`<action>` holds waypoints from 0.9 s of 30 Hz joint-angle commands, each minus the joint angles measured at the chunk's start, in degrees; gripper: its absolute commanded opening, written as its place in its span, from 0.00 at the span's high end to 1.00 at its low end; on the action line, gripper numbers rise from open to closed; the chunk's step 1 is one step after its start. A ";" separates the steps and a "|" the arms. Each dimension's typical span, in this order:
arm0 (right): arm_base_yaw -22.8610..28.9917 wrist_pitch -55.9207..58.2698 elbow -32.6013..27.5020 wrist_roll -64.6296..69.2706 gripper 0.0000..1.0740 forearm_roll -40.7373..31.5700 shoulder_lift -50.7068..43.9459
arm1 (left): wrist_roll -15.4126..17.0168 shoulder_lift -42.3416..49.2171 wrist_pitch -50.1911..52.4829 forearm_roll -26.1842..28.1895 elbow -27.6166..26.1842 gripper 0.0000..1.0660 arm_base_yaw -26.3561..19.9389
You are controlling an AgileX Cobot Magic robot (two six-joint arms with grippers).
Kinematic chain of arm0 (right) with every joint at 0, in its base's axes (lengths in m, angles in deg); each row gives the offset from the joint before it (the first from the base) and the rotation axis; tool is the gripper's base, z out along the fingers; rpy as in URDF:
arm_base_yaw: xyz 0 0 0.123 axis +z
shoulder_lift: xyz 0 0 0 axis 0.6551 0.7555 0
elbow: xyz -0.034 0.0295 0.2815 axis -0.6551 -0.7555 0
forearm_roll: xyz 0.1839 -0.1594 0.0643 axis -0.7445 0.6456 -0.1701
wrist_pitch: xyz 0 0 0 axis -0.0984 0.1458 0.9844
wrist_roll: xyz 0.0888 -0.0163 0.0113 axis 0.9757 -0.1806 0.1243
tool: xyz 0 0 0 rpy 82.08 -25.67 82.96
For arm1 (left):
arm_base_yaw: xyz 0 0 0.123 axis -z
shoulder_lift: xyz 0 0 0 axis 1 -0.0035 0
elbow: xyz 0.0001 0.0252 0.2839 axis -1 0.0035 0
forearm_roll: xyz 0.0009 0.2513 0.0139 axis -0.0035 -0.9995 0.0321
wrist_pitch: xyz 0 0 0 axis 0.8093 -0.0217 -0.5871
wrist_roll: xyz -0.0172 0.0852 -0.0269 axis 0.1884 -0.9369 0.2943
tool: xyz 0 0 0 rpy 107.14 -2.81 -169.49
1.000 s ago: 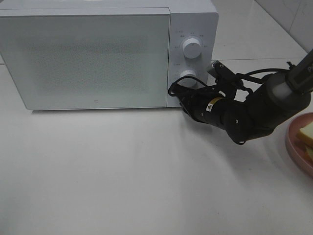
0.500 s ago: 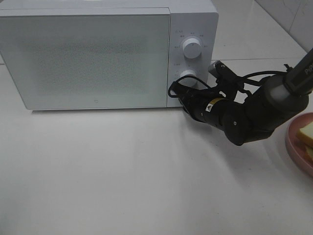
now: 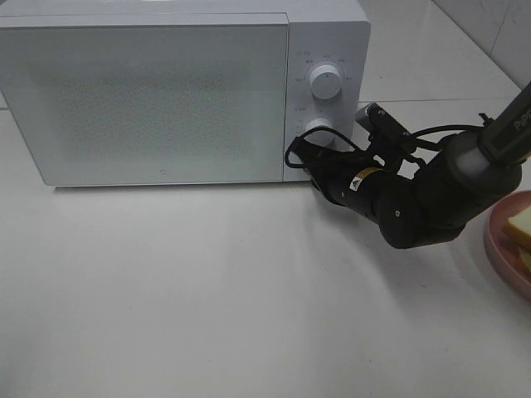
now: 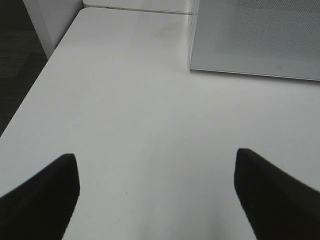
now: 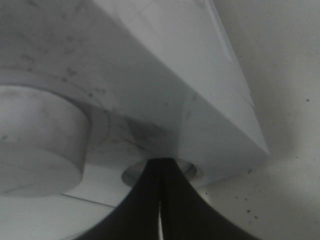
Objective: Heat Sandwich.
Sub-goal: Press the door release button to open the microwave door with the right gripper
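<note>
The white microwave [image 3: 166, 91] stands at the back with its door shut. My right gripper [image 3: 309, 168] is shut and empty, its tip against the bottom of the control panel below the lower knob [image 3: 319, 130]. In the right wrist view the shut gripper [image 5: 160, 165] meets a round button [image 5: 187, 171] under that knob [image 5: 40, 140]. The sandwich [image 3: 521, 225], pale bread slices, lies on a pink plate [image 3: 500, 249] at the right edge, partly cut off. My left gripper [image 4: 157, 200] hangs open over bare table, near the microwave's front left corner [image 4: 192, 65].
An upper knob [image 3: 325, 80] sits above the lower one on the panel. The white table [image 3: 207, 298] stretches in front of the microwave. Its left edge [image 4: 30, 95] drops to a dark floor.
The right arm's forearm and wrist have barely moved, with the gripper tip staying at the panel's bottom. The left gripper shows no change.
</note>
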 commanded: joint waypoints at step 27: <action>-0.80 -16.10 1.49 4.70 1.00 -4.41 3.04 | 0.17 0.97 0.74 0.11 0.23 0.25 0.23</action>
